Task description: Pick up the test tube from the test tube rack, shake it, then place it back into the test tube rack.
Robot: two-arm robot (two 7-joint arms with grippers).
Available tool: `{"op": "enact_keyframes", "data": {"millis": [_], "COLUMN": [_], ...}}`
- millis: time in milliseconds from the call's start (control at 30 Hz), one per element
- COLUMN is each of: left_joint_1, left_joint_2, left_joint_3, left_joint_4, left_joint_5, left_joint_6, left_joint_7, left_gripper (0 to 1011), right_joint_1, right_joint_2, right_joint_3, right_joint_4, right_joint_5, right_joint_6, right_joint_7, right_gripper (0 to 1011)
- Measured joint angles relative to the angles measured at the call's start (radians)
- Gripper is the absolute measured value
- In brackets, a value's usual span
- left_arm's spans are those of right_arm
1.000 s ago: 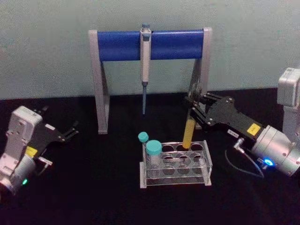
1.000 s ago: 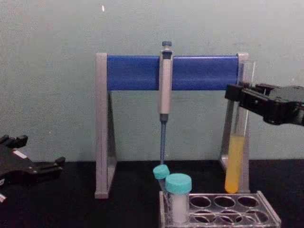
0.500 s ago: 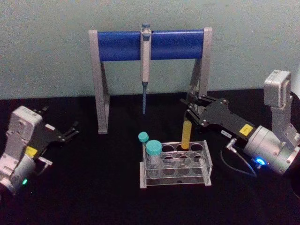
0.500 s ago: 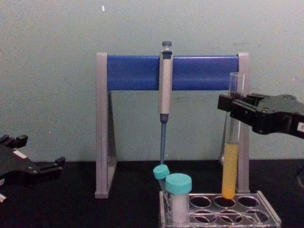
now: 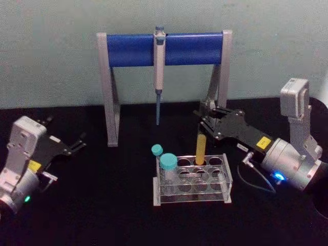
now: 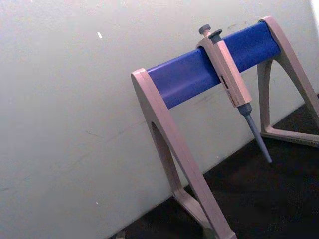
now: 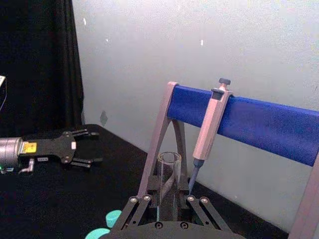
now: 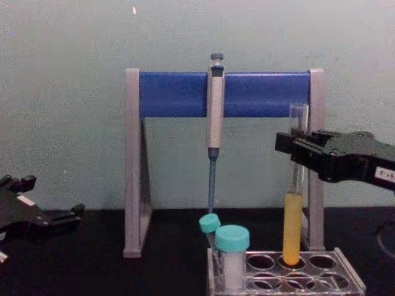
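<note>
Head view: the test tube [image 5: 201,147] is gripped upright by the right gripper [image 5: 206,121], its lower end in a back-row hole of the rack [image 5: 227,180]; the left gripper [image 5: 78,144] is parked far left, jaws spread.
Left wrist view: the pipette stand [image 6: 199,79] is framed.
Right wrist view: the test tube is clamped just below its rim.
Chest view: yellow liquid is seen in the test tube.

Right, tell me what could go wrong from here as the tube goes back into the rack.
The right pincer grips the tube near its open top, its bottom just at a back hole of the rack. Off-centre, a push down could jam or crack the glass. Uncapped, a tilt might spill the yellow liquid. The stand leg looks close behind; it could get bumped. The left pincer sits parked, open.
</note>
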Motion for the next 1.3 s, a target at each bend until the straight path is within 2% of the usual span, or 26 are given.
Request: {"op": "enact_keyframes", "data": {"millis": [1300], "left_joint_1": [0.000], "left_joint_2": [0.000], "left_joint_3": [0.000], "left_joint_4": [0.000], "left_joint_5": [0.000], "left_joint_6": [0.000], "left_joint_7": [0.000], "left_gripper": [1001], "right_joint_1": [0.053], "right_joint_2": [-0.030], "right_joint_3": [-0.039], "right_joint_4": [0.104], "right_joint_5": [-0.019], "right_joint_6": [0.047], "right_joint_7": [0.014], "right_gripper": [239]}}
